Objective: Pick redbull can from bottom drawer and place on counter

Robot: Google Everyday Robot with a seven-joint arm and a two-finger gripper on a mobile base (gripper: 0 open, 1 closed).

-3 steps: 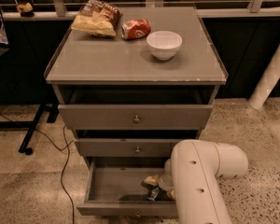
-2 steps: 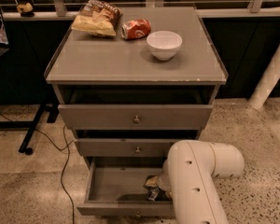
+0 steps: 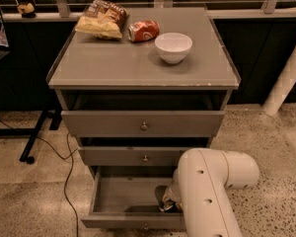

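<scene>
Worked at the picking step, with the gripper low inside the bottom drawer, at its right near corner, mostly hidden behind the white arm. Had it partly open and closing there, but could not tell whether anything was held. Saw a dark upright shape just left of the gripper, perhaps the redbull can, but could not be sure in such shadow.

Needed, by judgement, to close around the body of the can and not beside it, squarely, since a slim metal can slips and tips easily. Needed then to lift straight up and draw toward the near side, away from the middle drawer that hung over the far part of the bottom one. Only after that, safe to swing up to the counter. Best to aim for its bare left near part, well apart from the white bowl, the red soda can and the chip bag at the far side.

Compared with one second before, found the arm shifted a little to the left, with the gripper at almost the same place in the drawer. Found nothing moved on the counter.
</scene>
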